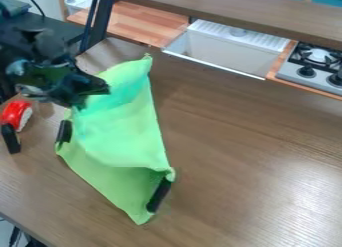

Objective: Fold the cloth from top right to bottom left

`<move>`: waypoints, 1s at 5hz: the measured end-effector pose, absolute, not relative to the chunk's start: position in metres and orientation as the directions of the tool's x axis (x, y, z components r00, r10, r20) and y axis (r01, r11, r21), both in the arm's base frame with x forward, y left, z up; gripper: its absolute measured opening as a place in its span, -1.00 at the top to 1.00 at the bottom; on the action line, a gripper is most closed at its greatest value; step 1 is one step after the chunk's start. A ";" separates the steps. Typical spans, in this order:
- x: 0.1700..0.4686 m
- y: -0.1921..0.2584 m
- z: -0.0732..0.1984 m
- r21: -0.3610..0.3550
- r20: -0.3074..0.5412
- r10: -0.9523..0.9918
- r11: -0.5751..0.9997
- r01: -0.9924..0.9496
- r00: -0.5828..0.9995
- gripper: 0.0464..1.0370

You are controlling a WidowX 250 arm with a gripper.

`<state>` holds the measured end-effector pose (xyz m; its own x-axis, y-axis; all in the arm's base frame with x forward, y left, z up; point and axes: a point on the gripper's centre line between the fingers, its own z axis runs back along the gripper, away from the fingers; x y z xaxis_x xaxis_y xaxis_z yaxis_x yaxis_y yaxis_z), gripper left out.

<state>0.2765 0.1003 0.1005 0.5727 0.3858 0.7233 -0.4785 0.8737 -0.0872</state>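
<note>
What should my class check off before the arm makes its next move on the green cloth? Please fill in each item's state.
1. Cloth wholly on the table: ok.
2. Cloth lying flat: not ok, it is creased and bunched toward its lower right.
3. Claw at the cloth: ok, at its upper left side.
4. Claw's hold on the cloth: cannot tell.
5. Cloth edges free of other things: not ok, one black piece is at the left edge, another at the lower right.
6. Red-and-white object clear of the cloth: ok.
</note>
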 end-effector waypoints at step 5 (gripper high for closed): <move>0.248 0.123 0.095 0.064 0.620 0.451 0.786 -0.615 0.641 0.13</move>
<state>0.2483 0.1227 0.0954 0.6413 0.4515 0.6204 -0.6153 0.7857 0.0642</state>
